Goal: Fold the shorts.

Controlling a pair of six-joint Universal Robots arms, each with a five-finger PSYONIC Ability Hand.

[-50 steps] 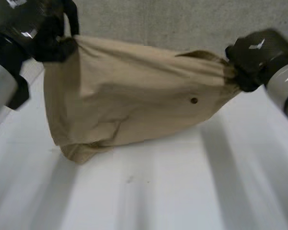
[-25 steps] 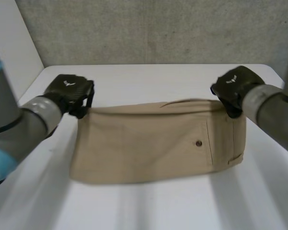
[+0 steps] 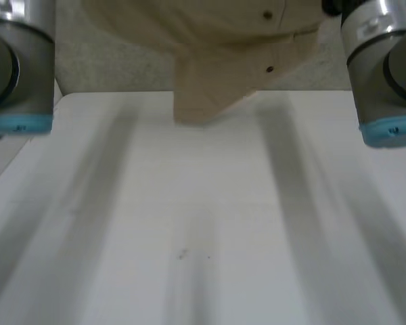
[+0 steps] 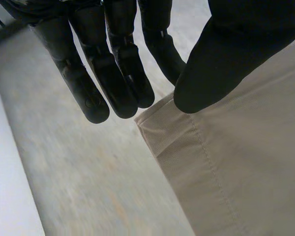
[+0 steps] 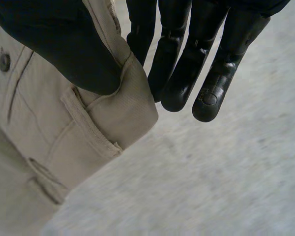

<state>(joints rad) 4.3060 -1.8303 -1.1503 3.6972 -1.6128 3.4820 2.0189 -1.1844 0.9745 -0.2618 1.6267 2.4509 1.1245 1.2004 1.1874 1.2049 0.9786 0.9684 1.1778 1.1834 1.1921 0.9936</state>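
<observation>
While both arms are raised, the left arm [image 3: 13, 61] and right arm [image 3: 382, 68] stand at either side of the head view. Listed as follows.

Item 1, tan shorts [image 3: 216, 40]: held up between the hands and hanging over the far part of the white bench [image 3: 203, 230]. The lowest fold comes to a blunt point. Whether it touches the bench cannot be told. Two dark buttons [image 3: 269, 69] show on the side facing the camera. A grey wall [image 3: 108, 68] stands behind.

Item 2, left hand [image 4: 113, 69]: grasping the shorts [image 4: 236, 172]. Its thumb [image 4: 221, 59] lies on the near face of the cloth, with the straight fingers [image 4: 137, 83] behind. A stitched, hemmed corner sits just beside the fingertips, and the rest of the cloth falls away below the thumb.

Item 3, right hand [image 5: 182, 59]: grasping the shorts [image 5: 88, 132]. Its thumb [image 5: 64, 49] presses on the front of the waistband corner, with the straight fingers [image 5: 206, 93] behind it. A belt loop [image 5: 88, 125] lies just under the thumb tip. One dark button [image 5: 4, 62] and a pocket seam sit beside the thumb, on the side away from the fingers.
</observation>
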